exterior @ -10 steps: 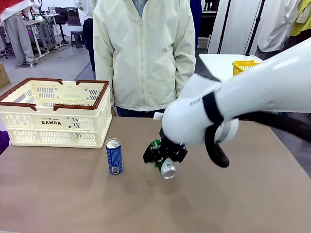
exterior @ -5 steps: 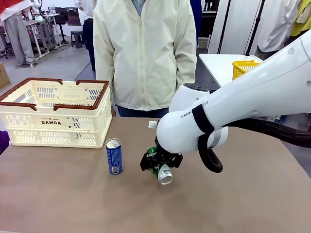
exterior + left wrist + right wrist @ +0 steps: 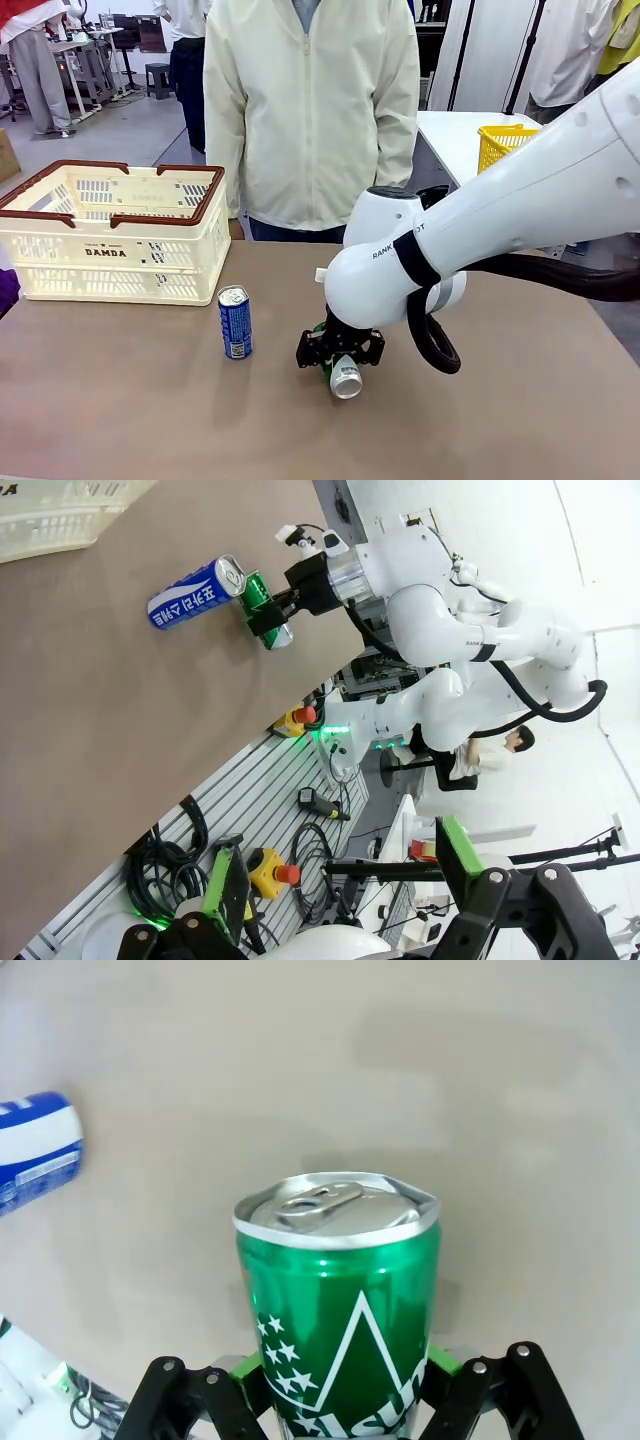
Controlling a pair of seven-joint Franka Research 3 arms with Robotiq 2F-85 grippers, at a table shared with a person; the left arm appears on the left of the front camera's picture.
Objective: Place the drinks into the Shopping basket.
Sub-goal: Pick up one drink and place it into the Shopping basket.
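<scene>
Lettering found:

- The Shopping basket (image 3: 150,268), front wall, carries "DAMDA" in dark capitals; the small print above it is illegible.
- On the right arm (image 3: 380,275), wrist housing, "RANK" reads in part.
- The blue can (image 3: 190,595) bears white Korean characters, unreadable.
- White lettering on the green can (image 3: 340,1330) is cut off.

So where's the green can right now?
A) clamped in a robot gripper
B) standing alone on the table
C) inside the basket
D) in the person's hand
A: the right gripper is shut on the green can, holding it tilted beside the upright blue can.
</scene>
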